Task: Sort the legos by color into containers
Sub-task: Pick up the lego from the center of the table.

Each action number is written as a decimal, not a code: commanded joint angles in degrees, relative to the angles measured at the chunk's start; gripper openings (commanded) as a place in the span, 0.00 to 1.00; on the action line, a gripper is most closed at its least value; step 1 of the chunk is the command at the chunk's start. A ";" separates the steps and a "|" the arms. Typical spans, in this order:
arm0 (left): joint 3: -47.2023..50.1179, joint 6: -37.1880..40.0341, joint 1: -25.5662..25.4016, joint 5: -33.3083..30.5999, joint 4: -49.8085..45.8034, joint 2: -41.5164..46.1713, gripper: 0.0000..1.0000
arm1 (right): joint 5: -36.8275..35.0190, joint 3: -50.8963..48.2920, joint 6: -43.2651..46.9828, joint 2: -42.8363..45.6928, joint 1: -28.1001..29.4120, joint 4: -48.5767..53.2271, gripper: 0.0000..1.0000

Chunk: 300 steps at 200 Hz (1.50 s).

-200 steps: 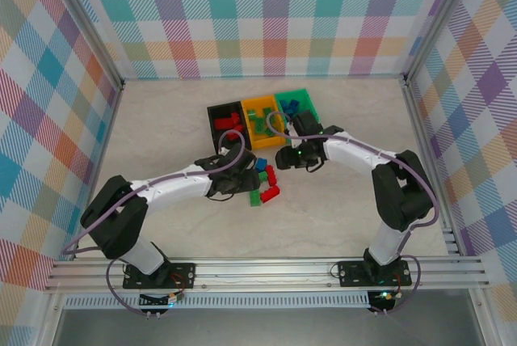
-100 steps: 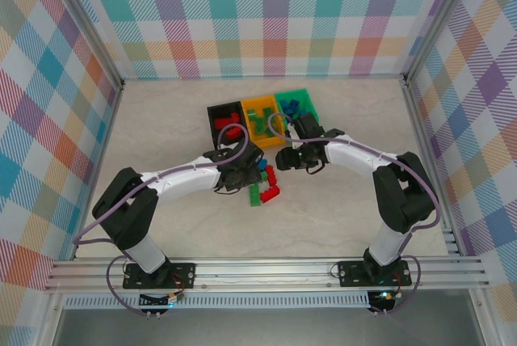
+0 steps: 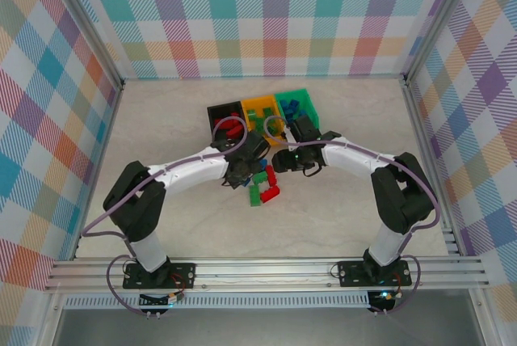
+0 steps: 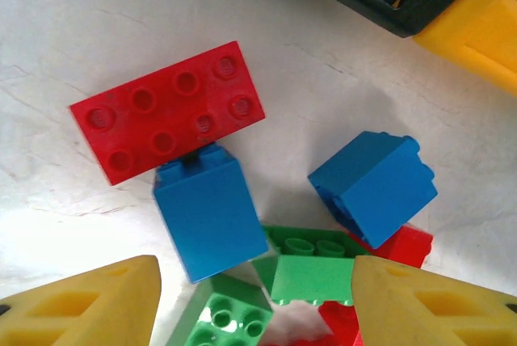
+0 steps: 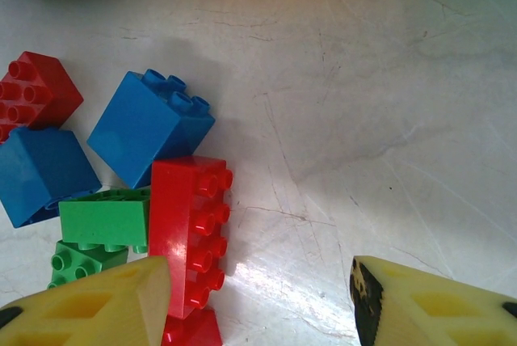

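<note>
Left pincer [image 4: 257,301] gaping; fingers [image 4: 89,305] cropped; legos [image 4: 210,213] partly overlapped.

Pastel plaid panels [image 3: 266,14] are enclosing a pale marbled tabletop [image 3: 161,120] at nine, twelve and three o'clock, while an aluminium rail [image 3: 266,269] is running along the six o'clock edge under even light.

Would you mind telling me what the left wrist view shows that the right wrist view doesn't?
The left wrist view gives the red eight-stud brick complete, studs up, and the open left gripper. The right wrist view instead gives the long red brick full length on its side, bare table beside it, and the open right gripper. Both share two blue bricks, green bricks and the yellow bin's edge.
</note>
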State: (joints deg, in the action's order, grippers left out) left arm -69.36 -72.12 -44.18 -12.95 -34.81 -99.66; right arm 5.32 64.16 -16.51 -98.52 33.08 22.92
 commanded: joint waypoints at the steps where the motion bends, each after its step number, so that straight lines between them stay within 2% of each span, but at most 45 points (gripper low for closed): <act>1: -1.10 -1.45 -0.72 1.49 -2.25 -2.77 0.63 | -0.83 -0.92 -0.36 1.47 0.41 -0.38 0.61; 33: -1.10 -2.69 -0.51 1.45 -3.95 -4.59 0.63 | -2.32 -2.40 -0.34 2.93 0.50 -0.41 0.61; 74: 1.25 -2.98 0.37 2.77 -1.34 -5.13 0.62 | -2.57 -3.19 -0.18 3.30 0.52 -0.52 0.62; 108: 1.12 -1.87 1.51 3.30 -1.23 -6.17 0.57 | -3.28 -3.17 0.08 4.43 0.67 -0.11 0.62; 167: 2.05 0.29 1.59 4.53 1.01 -4.96 0.39 | -4.40 -4.75 -0.16 5.71 0.68 -0.46 0.62; 183: 2.64 2.35 1.49 6.82 3.19 -4.35 0.26 | -4.15 -4.40 -0.85 5.97 0.67 0.15 0.61; 216: 5.10 4.27 0.77 7.94 8.17 -1.15 0.22 | -4.41 -4.51 -2.71 7.56 0.60 -0.59 0.62; 224: 5.22 5.79 0.77 8.73 9.36 -0.45 0.17 | -4.70 -4.33 -2.93 7.56 0.51 -0.33 0.62; 254: 5.30 10.69 0.42 10.02 12.98 2.58 0.13 | -5.69 -4.10 -4.41 8.02 -0.35 0.48 0.62; 300: 4.25 18.51 0.45 10.14 18.18 6.82 0.12 | -0.27 -8.61 -9.78 11.45 -7.39 -2.19 0.63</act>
State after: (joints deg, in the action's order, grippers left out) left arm -64.27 -59.46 -43.42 -3.42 -20.47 -95.64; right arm 1.61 57.95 -22.28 -89.84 29.63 22.00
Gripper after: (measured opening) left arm 0.268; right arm 0.630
